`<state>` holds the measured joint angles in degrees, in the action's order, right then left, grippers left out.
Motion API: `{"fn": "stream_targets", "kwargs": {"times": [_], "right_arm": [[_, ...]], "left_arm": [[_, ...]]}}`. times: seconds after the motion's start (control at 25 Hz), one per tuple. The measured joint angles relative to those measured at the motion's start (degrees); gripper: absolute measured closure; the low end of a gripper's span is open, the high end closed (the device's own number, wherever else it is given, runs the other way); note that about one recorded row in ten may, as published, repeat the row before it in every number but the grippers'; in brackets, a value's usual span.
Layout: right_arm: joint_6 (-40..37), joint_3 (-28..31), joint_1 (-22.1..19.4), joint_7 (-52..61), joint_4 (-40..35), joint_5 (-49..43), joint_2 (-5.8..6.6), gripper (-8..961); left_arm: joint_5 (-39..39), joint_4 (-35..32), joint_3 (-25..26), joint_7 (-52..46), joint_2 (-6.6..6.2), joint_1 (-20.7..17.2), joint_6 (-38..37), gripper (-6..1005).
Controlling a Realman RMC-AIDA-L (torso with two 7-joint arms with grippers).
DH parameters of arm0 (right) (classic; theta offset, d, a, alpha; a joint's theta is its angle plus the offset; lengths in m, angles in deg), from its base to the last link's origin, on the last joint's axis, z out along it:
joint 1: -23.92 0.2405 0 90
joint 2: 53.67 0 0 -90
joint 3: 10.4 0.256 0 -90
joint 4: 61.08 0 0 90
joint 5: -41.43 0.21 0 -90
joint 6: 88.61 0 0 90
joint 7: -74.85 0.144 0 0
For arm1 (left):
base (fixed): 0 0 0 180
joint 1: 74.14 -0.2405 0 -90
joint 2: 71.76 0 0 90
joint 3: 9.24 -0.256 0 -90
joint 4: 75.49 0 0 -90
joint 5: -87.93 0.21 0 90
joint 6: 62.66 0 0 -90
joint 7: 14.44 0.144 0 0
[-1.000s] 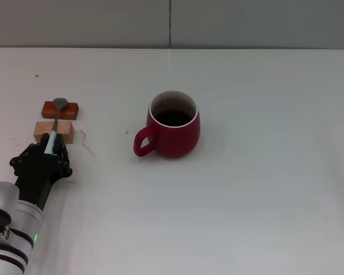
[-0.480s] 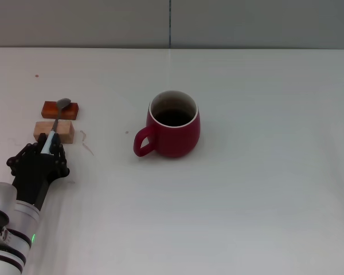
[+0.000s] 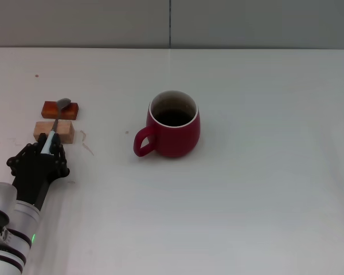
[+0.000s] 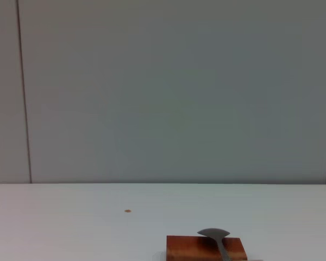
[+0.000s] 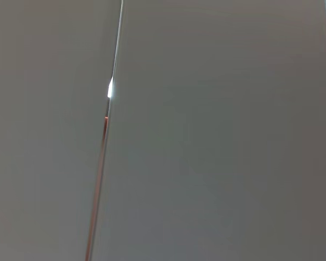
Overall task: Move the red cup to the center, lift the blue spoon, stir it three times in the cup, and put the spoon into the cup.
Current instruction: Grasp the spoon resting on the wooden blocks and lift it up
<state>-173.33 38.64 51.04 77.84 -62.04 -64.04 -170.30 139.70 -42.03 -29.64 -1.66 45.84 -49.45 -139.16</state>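
The red cup (image 3: 173, 125) stands upright near the middle of the table, its loop handle pointing toward my left side and its inside dark. At the left lies the blue spoon (image 3: 53, 127): its grey bowl rests over a reddish wooden block (image 3: 61, 110) and its pale handle crosses a lighter block (image 3: 54, 131). My left gripper (image 3: 46, 150) is shut around the handle's near end. The left wrist view shows the spoon bowl (image 4: 213, 234) on top of the reddish block (image 4: 206, 249). My right gripper is out of view.
The white table (image 3: 264, 195) stretches wide to the right of the cup and in front of it. A grey wall (image 3: 172, 23) runs along the far edge. The right wrist view shows only a wall panel seam (image 5: 106, 136).
The left gripper shifted slightly left and toward me, and the spoon bowl swung a little to the right on the reddish block. The cup has not moved.
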Motion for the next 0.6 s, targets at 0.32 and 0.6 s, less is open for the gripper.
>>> {"fn": "stream_targets", "kwargs": {"times": [0.32, 0.6], "right_arm": [[0.0, -0.1, 0.0, 0.0, 0.0, 0.0, -0.08, 378], [0.0, -0.1, 0.0, 0.0, 0.0, 0.0, -0.09, 378]], "left_arm": [[0.0, 0.0, 0.0, 0.0, 0.00, 0.0, 0.3, 793], [0.0, 0.0, 0.0, 0.0, 0.00, 0.0, 0.3, 796]]}}
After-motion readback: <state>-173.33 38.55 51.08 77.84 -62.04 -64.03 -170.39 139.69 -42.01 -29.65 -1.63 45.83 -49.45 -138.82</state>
